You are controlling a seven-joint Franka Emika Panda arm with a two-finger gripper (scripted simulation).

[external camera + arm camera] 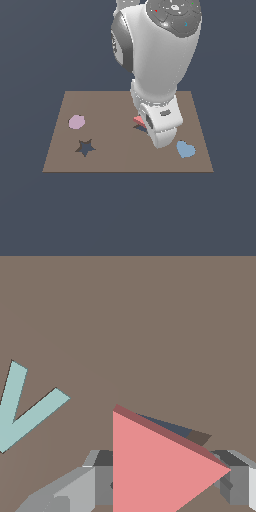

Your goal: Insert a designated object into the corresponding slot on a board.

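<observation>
**Red triangle held over its slot**

The gripper [165,481] has its fingers [80,483] clamped on the salmon-red triangular block [160,466], near the middle of the board [120,160]. The block sits just above the dark triangle slot [172,428], partly covering it and not seated. Beyond lies a teal outline piece [25,411]. In the exterior view, a blue heart [185,149] lies near the board's front corner and the star cut-out [85,147] is empty.

The exterior view looks down at a slant from well back, taking in the whole board [125,150] and the arm over it. The wrist view looks straight down from very near the board [130,321], past the fingers [80,486]. Both share the red triangle [139,120] [155,466].
</observation>
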